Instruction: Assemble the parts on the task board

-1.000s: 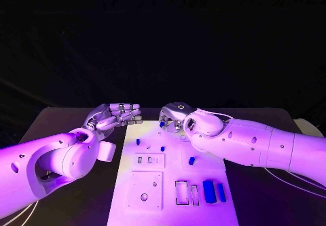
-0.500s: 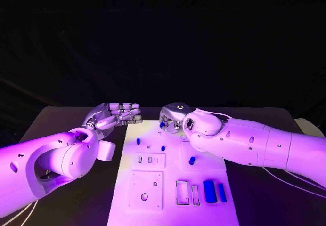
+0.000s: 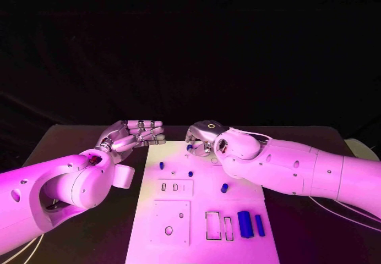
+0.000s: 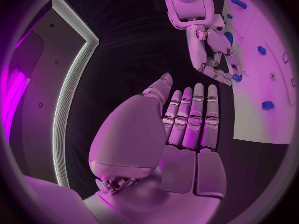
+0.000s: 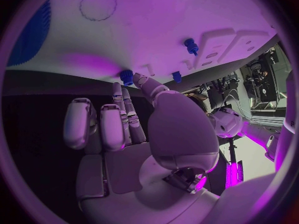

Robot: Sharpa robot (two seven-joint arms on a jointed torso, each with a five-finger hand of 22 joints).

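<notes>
Just under our right hand [image 3: 203,137], at the far end of the task board [image 3: 203,242], a small blue part [image 3: 190,147] sits at the opening fingertips [image 4: 231,72]; the left wrist view shows those fingers curled down onto it, right over the board's far edge. That part is a short rounded peg, ribbed around its side. Our left hand [image 3: 133,135] hovers beside the board's far left corner, close to the right hand but not touching it, fingers straight and pressed together, holding nothing.

Nearer to us than both hands, the board is a flat, matte white plate with shallow raised panels and cut-out slots. Two small blue pegs stand on it just this side of the hands: one [image 3: 161,165] toward the left hand, another [image 3: 190,174] near the middle. A third stubby blue part [image 3: 224,188] lies below the right forearm. Farther back toward us, a larger blue block [image 3: 244,224] and a slimmer blue bar [image 3: 260,225] lie side by side next to two rectangular slots [image 3: 219,225].

Our bulky white right arm [image 3: 301,170] covers the board's right edge. Beneath everything lies the black tabletop [image 3: 79,143].
</notes>
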